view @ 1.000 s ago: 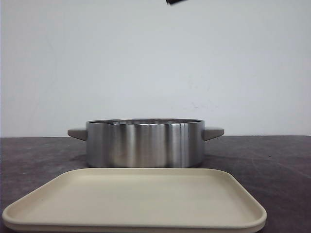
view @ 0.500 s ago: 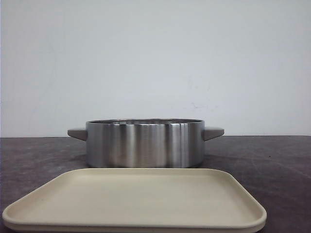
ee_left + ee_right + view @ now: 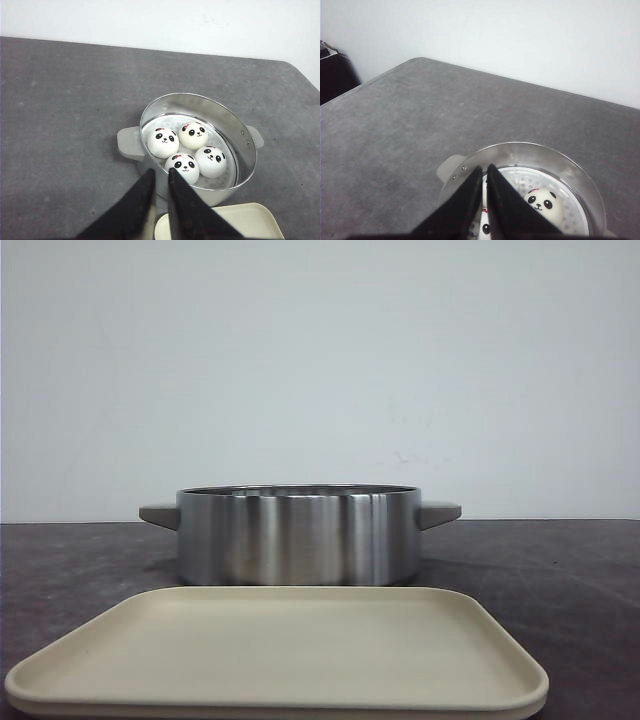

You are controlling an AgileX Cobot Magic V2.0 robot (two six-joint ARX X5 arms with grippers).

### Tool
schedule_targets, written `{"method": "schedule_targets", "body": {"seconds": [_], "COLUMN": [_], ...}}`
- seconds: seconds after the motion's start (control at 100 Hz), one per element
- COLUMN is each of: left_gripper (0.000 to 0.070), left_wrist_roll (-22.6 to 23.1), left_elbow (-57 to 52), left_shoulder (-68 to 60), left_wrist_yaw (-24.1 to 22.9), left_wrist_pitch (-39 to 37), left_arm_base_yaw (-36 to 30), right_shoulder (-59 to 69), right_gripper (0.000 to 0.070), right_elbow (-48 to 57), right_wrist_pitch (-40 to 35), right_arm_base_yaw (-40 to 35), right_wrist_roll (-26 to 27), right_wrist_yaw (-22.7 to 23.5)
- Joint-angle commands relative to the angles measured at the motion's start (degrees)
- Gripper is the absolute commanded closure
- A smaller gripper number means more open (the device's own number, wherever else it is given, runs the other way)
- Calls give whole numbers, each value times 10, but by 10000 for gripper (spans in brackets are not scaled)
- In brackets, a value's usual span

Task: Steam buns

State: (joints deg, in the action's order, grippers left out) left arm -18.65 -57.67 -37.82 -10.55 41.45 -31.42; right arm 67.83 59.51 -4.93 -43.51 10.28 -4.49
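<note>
Above table (image 3: 60, 110), claws (image 3: 160, 175) closed, empty.

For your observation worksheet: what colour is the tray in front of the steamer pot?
Pale beige, plain, no pattern. The tray shows best in the front view.

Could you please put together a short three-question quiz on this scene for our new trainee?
1. How many buns lie in the steel pot?
2. True or false: the beige tray holds a bun.
3. The left pincer is: A) shut on a bun, B) holding nothing, above the pot's rim, C) resting on the tray.

Key: 1) four; 2) false; 3) B.
</note>
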Motion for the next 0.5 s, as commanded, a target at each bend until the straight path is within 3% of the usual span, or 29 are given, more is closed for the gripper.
{"method": "schedule_targets", "body": {"seconds": [0.0,0.32,0.49], "left_gripper": [700,700,700], "left_wrist_roll": [0,0,0], "left_elbow": [-6,-6,-6], "left_shoulder": [-3,-3,-3], "left_wrist_yaw": [-2,-2,-2], "left_wrist_pitch": [-5,-5,-5], "left_arm_base_yaw": [-5,-5,-5], "right_shoulder": [1,-101,-194], "right_gripper": [692,693,693], "right_elbow": [8,8,8], "right_wrist_pitch": [7,-109,-216], "right_arm_base_yaw": [-6,7,55], "right_wrist_roll": [-5,-3,-1], "right_wrist_yaw": [0,-1,-5]}}
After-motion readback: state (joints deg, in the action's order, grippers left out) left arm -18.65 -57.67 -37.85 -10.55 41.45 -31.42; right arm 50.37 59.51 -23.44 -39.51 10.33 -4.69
